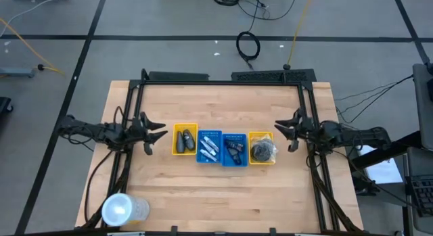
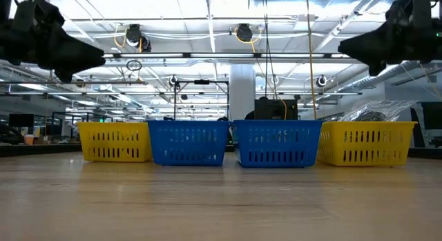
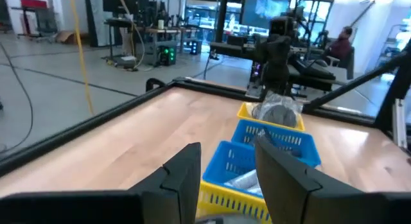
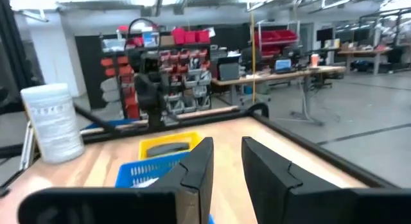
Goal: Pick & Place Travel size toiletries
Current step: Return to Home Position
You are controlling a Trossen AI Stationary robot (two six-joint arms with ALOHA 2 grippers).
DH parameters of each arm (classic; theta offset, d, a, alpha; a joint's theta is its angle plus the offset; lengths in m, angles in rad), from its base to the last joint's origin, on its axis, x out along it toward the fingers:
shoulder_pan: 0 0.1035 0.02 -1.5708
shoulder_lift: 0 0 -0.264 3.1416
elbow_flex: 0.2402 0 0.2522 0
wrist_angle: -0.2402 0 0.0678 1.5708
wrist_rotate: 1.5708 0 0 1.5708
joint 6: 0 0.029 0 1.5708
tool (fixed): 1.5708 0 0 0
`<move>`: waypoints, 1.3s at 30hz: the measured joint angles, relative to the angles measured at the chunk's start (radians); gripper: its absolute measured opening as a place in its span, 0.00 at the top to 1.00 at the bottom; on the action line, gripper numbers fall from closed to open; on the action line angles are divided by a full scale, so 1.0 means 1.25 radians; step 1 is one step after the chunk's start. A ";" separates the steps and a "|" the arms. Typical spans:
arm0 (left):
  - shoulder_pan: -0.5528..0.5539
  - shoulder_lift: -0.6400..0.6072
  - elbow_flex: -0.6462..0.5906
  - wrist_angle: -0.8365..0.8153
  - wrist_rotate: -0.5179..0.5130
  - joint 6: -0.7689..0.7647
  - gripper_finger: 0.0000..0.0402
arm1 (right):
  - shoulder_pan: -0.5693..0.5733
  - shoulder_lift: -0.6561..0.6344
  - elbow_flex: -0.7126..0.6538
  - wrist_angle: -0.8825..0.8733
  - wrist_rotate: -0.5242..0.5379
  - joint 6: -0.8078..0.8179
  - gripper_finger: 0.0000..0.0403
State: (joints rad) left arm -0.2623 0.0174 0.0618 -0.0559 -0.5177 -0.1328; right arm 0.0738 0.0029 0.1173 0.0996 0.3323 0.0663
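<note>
Four slotted trays stand in a row mid-table. The left yellow tray (image 1: 185,140) holds dark little bottles (image 1: 187,138). A blue tray (image 1: 209,147) holds white tubes (image 1: 208,149), and the second blue tray (image 1: 234,149) holds small dark items. The right yellow tray (image 1: 262,148) holds dark mesh puffs (image 1: 262,150) (image 3: 277,112). My left gripper (image 1: 161,130) (image 3: 228,166) hangs open just left of the row, above the table. My right gripper (image 1: 279,130) (image 4: 226,163) hangs open just right of it. Both point toward the trays.
A large white tub sits near the table's near left corner. A black frame (image 1: 223,80) runs along the far edge and both sides. Bare wood lies between the trays and the near edge. A person sits in the room beyond (image 3: 343,41).
</note>
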 joint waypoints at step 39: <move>0.008 -0.007 -0.008 0.005 -0.145 0.124 0.64 | 0.000 0.056 -0.081 -0.002 -0.037 -0.026 0.82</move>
State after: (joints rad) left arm -0.2527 0.0082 0.0521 -0.0490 -0.6994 0.0223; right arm 0.0738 0.0723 0.0154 0.0975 0.2863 0.0334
